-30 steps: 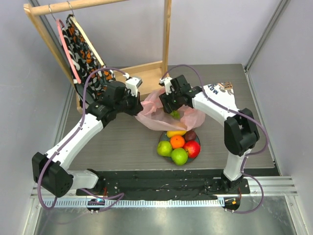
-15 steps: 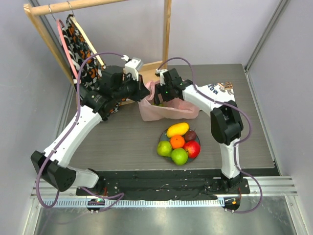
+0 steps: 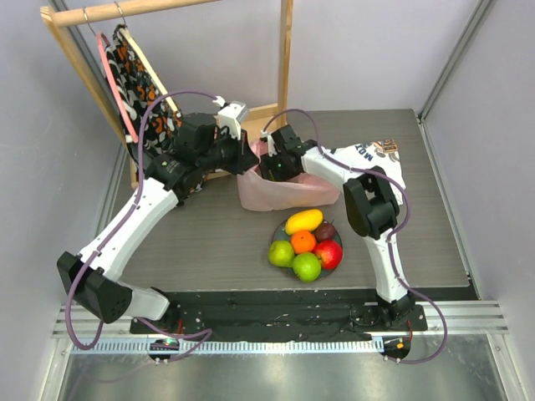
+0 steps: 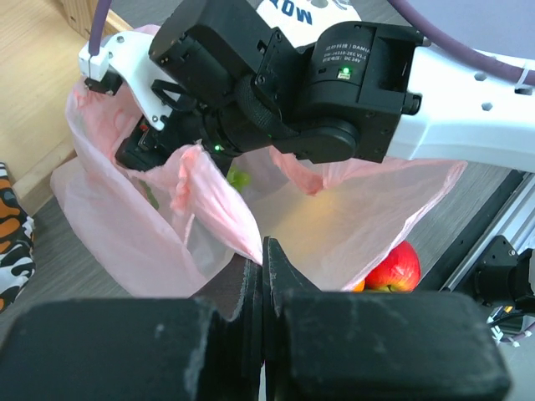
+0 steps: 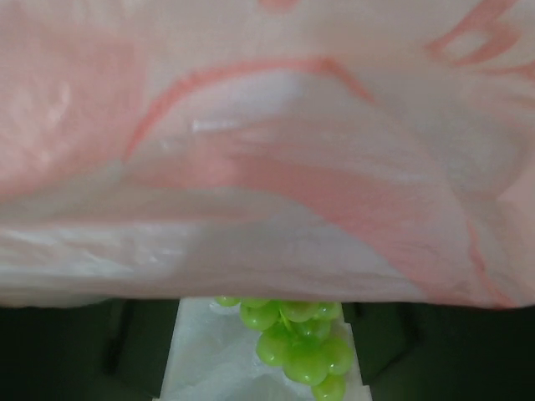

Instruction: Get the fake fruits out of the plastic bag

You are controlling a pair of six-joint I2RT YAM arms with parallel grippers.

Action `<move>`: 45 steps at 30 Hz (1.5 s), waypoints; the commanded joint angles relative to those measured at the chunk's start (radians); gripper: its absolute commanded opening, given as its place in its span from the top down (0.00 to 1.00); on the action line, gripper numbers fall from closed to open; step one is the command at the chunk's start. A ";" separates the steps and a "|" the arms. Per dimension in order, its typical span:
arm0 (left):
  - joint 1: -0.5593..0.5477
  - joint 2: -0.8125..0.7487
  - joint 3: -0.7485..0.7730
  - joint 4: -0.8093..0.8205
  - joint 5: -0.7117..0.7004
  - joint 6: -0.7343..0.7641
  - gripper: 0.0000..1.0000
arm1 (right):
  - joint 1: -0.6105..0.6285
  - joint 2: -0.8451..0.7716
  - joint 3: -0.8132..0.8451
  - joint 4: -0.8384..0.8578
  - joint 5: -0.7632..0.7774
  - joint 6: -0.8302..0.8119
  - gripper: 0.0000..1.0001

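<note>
The pink plastic bag [image 3: 288, 190] lies behind the plate [image 3: 279, 235], its mouth held up at the left. My left gripper [image 3: 243, 159] is shut on the bag's edge [image 4: 219, 209]. My right gripper [image 3: 271, 167] reaches into the bag's mouth. In the right wrist view its jaws stand apart with a bunch of green grapes [image 5: 297, 344] between them, under pink film [image 5: 267, 150]. I cannot tell if the fingers touch the grapes. The plate holds a mango [image 3: 303, 220], an orange [image 3: 303, 241], a dark purple fruit [image 3: 325, 231], a red apple [image 3: 328, 253] and two green apples [image 3: 281, 253].
A wooden rack [image 3: 280, 58] with a patterned cloth on a pink hanger [image 3: 142, 92] stands at the back left, its base [image 3: 255, 125] just behind the bag. A white-and-navy printed cloth [image 3: 378, 156] lies at the back right under the right arm.
The left gripper has risen and the right one has come down. The bag has been drawn off the plate, so the mango now shows whole. The right gripper has gone into the bag's mouth.
</note>
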 commanded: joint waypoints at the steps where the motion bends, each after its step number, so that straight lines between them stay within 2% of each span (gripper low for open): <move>1: -0.004 -0.006 -0.009 0.060 -0.003 0.008 1.00 | 0.013 -0.028 -0.002 0.013 0.037 -0.014 0.35; 3: -0.004 -0.009 -0.017 0.059 -0.004 0.010 1.00 | 0.011 -0.023 0.012 0.017 0.026 -0.043 0.53; 4: -0.002 -0.010 -0.020 0.055 -0.006 0.013 1.00 | 0.011 -0.025 0.023 0.015 0.018 -0.051 0.71; 5: -0.002 -0.013 -0.022 0.054 -0.011 0.016 1.00 | 0.007 -0.026 0.024 0.015 0.011 -0.080 0.80; 7: -0.004 -0.016 -0.029 0.054 -0.017 0.026 1.00 | 0.004 -0.043 0.018 0.015 -0.006 -0.094 0.93; 9: -0.001 -0.016 -0.035 0.057 -0.040 0.028 1.00 | -0.004 -0.066 0.006 0.010 -0.023 -0.118 0.98; 15: 0.013 -0.018 -0.061 0.083 -0.069 0.048 1.00 | -0.050 -0.276 -0.028 -0.097 -0.147 -0.181 0.99; 20: 0.016 -0.009 -0.080 0.123 -0.080 0.059 1.00 | -0.065 -0.471 -0.101 -0.198 -0.293 -0.325 0.98; 27: 0.016 0.016 -0.101 0.204 -0.080 0.097 1.00 | -0.076 -0.715 -0.230 -0.180 -0.357 -0.356 0.99; 33: 0.019 0.076 -0.077 0.224 -0.135 0.103 1.00 | -0.073 -0.832 -0.166 -0.160 -0.442 -0.342 0.99; 40: 0.027 0.155 0.004 0.270 -0.132 0.053 1.00 | -0.013 -0.845 0.050 -0.354 -0.511 -0.349 0.99; 45: 0.038 0.208 0.060 0.279 -0.138 0.020 1.00 | 0.114 -0.922 -0.040 -0.359 -0.442 -0.379 0.98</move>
